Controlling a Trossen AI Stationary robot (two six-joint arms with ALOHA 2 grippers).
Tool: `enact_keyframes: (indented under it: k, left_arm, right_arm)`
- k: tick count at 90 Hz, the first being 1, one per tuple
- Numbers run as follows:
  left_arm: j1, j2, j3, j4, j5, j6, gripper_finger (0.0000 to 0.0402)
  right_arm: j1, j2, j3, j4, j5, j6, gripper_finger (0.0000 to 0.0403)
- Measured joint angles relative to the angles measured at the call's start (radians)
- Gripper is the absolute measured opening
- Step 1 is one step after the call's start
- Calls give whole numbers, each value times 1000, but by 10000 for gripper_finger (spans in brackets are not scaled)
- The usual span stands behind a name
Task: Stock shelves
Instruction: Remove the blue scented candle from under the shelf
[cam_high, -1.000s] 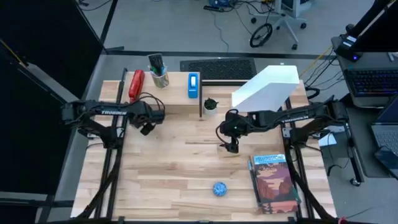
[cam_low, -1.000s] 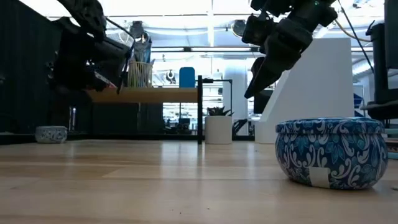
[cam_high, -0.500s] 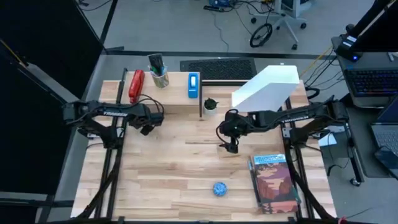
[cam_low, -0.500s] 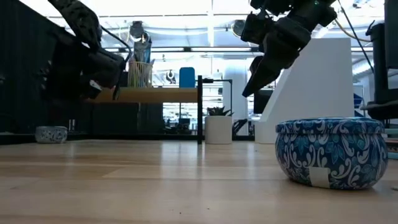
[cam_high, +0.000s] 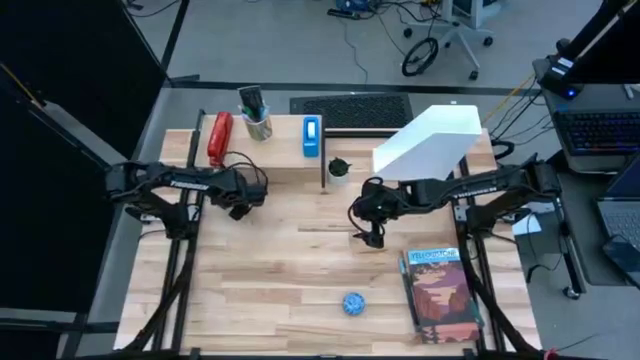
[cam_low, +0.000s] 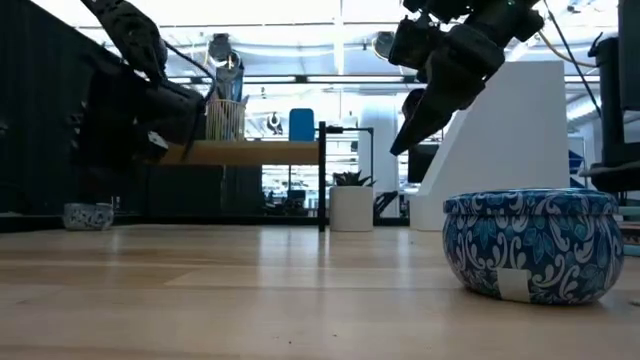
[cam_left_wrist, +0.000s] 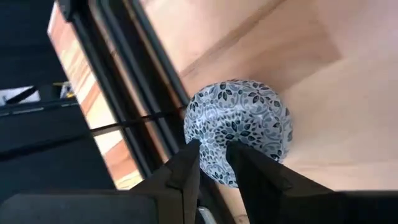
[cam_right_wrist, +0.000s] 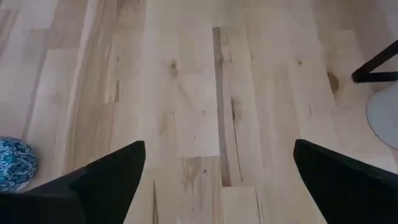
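Grey-patterned bowl (cam_left_wrist: 239, 130) sits on the table by my left pincer (cam_left_wrist: 214, 163), whose nearly shut fingers grip nothing. Next I must part them and take it to the shelf (cam_high: 270, 165). My right pincer (cam_right_wrist: 217, 168) hovers wide open.

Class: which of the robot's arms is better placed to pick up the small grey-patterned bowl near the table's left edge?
Left. The left gripper points at the small grey-patterned ceramic bowl, fingers nearly shut; the right gripper, open, hangs mid-table.

A blue floral-patterned bowl (cam_low: 530, 243), a grey floral one (cam_left_wrist: 239, 127), a red stapler (cam_high: 219, 137), a white file holder (cam_high: 428, 139), light-wood shelf (cam_high: 270, 165).
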Motion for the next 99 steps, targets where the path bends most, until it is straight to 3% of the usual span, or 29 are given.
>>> enact_keyframes:
  k: [38, 77, 99]
  left_arm:
    - [-137, 3, 133, 45, 191, -15, 88]
    - [-326, 3, 177, 440, 438, 94, 88]
    - [-369, -1, 320, 332, 426, 153, 88]
  right_arm:
    - [0, -1, 0, 1, 0, 0, 393]
    - [0, -1, 0, -49, 0, 5, 393]
    - [0, -30, 70, -207, 0, 30, 393]
